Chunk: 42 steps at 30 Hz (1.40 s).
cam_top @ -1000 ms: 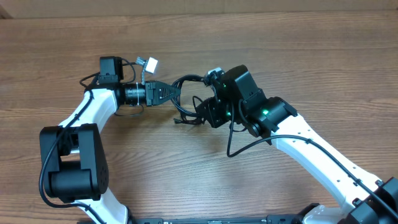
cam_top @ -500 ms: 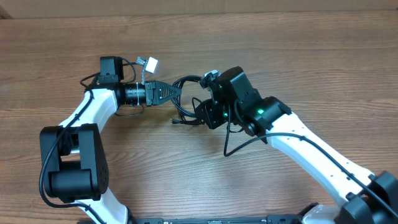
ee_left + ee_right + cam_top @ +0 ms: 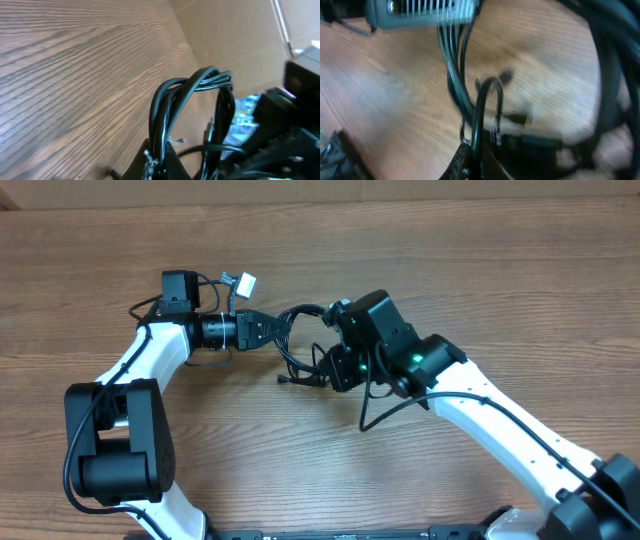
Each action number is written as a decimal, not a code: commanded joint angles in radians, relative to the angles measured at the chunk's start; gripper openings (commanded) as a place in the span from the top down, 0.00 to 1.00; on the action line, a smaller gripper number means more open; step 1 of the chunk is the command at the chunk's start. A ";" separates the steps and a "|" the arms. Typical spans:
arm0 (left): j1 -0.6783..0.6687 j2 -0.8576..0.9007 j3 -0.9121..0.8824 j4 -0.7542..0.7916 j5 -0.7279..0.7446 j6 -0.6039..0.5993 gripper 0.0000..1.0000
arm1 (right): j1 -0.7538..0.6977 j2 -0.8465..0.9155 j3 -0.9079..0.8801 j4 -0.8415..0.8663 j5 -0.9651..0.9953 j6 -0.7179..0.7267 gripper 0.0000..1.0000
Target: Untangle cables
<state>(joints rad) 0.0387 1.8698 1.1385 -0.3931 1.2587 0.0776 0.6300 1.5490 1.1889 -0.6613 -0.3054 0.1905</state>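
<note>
Pinching black cables (image 3: 303, 307) from both sides, left claw (image 3: 284, 326) closed tight on the looped bundle, right claw (image 3: 327, 370) clamped on one strand, around the middle of the tabletop (image 3: 500, 270), nearer its far edge.

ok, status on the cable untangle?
Left tool shut on the cables. Right tool shut on one strand of the same bundle. Bundle tangled between both tools. Right arm's own wire hangs nearby.
</note>
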 commanded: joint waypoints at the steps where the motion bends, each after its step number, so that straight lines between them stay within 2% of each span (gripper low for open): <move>1: -0.001 -0.010 0.008 0.005 -0.052 0.005 0.96 | 0.003 -0.064 0.090 -0.080 -0.010 0.026 0.96; 3: -0.001 -0.010 0.008 0.005 -0.062 0.005 0.96 | -0.002 -0.064 0.183 -0.204 -0.010 0.025 0.96; 9: -0.001 -0.010 0.008 0.005 -0.062 0.005 0.96 | -0.004 -0.064 0.312 -0.378 0.072 0.022 0.96; 19: 0.002 -0.010 0.008 0.005 -0.113 -0.014 0.96 | -0.004 -0.064 0.357 -0.600 0.490 0.018 0.96; 26: 0.002 -0.010 0.008 0.005 -0.117 -0.015 0.96 | -0.004 -0.064 0.357 -0.640 0.685 0.018 0.96; 29: 0.002 -0.010 0.008 0.005 -0.117 -0.026 0.96 | -0.004 -0.064 0.357 -0.605 0.671 0.018 0.96; 31: 0.002 -0.010 0.008 0.005 -0.116 -0.043 0.96 | -0.004 -0.064 0.357 -0.552 0.562 0.018 0.96; 33: 0.002 -0.010 0.008 0.006 -0.113 -0.066 0.96 | -0.004 -0.064 0.357 -0.503 0.433 0.018 0.86; 34: 0.002 -0.010 0.008 0.006 -0.113 -0.071 0.96 | -0.004 -0.064 0.356 -0.486 0.387 0.019 0.78; 36: 0.002 -0.010 0.009 0.006 -0.113 -0.092 0.96 | -0.004 -0.064 0.355 -0.462 0.334 0.031 0.74; 38: 0.003 -0.010 0.009 0.006 -0.113 -0.121 0.96 | -0.005 -0.060 0.352 -0.457 0.337 0.083 0.48; 39: 0.008 -0.010 0.009 0.006 -0.111 -0.139 0.96 | -0.014 -0.055 0.349 -0.454 0.337 0.128 0.41; 42: 0.029 -0.010 0.009 0.005 -0.105 -0.183 0.96 | -0.049 -0.051 0.329 -0.454 0.332 0.224 0.31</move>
<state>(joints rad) 0.0479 1.8698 1.1385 -0.3920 1.1355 -0.0315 0.6189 1.5169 1.5112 -1.1191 0.0628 0.2962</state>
